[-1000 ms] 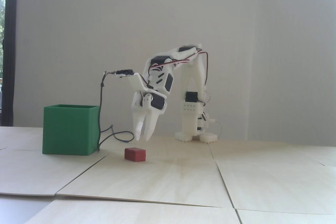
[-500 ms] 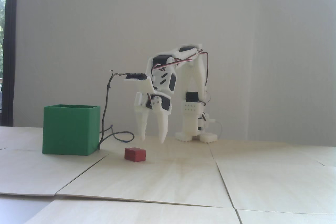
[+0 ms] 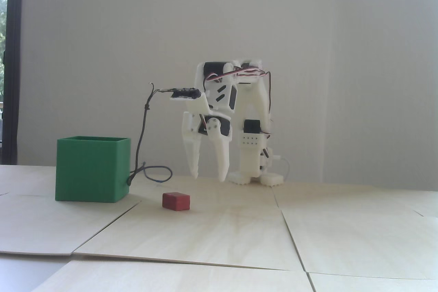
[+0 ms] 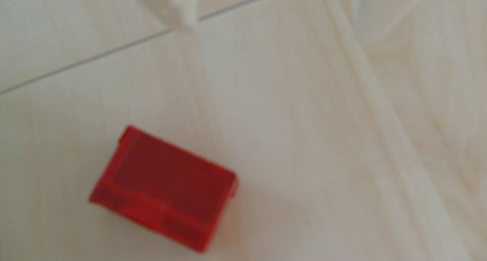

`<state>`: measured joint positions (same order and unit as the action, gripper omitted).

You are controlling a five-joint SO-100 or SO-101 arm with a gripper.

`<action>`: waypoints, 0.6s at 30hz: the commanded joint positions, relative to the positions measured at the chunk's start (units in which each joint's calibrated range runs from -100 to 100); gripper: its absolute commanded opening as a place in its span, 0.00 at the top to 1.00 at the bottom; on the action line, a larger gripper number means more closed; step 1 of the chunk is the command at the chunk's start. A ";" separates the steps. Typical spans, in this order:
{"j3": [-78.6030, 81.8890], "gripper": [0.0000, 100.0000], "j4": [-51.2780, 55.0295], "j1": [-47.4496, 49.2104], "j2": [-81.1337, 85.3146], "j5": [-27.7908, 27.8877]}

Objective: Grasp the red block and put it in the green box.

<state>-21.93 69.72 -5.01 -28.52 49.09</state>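
Since 1 s ago gripper [image 3: 209, 178] shifts right in fixed view, fingers partly open, holding nothing; red block [image 3: 176, 201] untouched lower left, green box [image 3: 92, 169] farther left. Approach not lined up yet.

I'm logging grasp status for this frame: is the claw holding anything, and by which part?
Nothing is held. The claw hangs open above the table, and the red block lies untouched on the wood, below and to its left in the fixed view.
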 commanded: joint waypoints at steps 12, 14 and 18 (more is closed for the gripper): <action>-14.27 0.79 3.13 -0.66 -5.32 -1.66; -16.58 0.79 3.13 -0.02 -6.74 -1.66; -20.75 0.79 3.30 -0.18 -9.26 -1.66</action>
<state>-35.27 71.88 -5.62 -38.15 47.70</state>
